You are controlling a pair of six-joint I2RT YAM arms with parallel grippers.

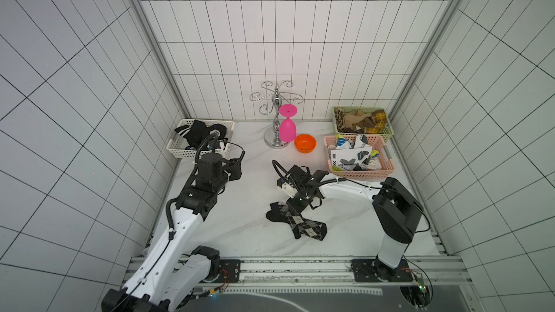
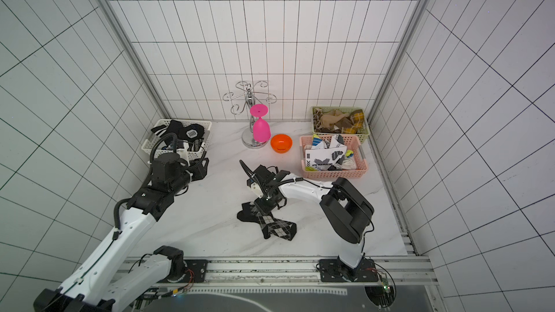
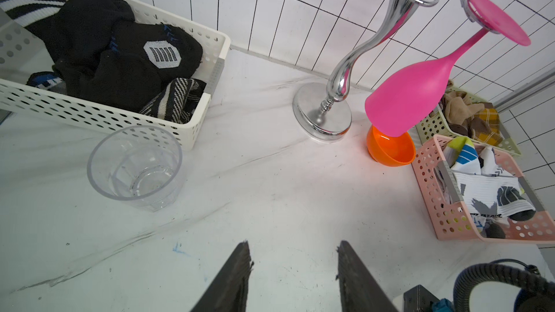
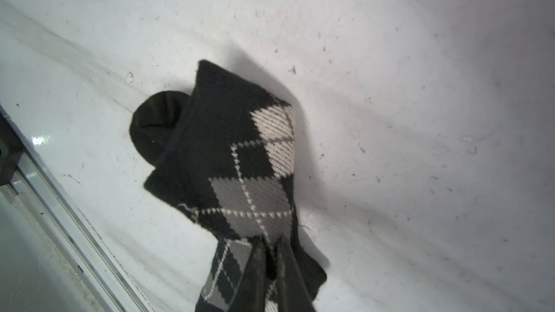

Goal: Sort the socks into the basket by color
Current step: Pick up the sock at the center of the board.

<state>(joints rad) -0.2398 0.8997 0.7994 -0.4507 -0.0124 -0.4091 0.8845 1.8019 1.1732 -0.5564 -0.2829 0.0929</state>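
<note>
A black argyle sock lies crumpled on the white table near the front middle. My right gripper points down onto it, shut on a fold of the sock; the pinch by the right gripper shows in the right wrist view. My left gripper is open and empty over bare table, beside the white basket of black socks. A pink basket holds white printed socks. A green basket holds brown socks.
A chrome rack at the back middle carries an upside-down pink goblet. An orange bowl sits beside its base. A clear plastic cup stands in front of the white basket, near my left gripper. Tiled walls close in three sides.
</note>
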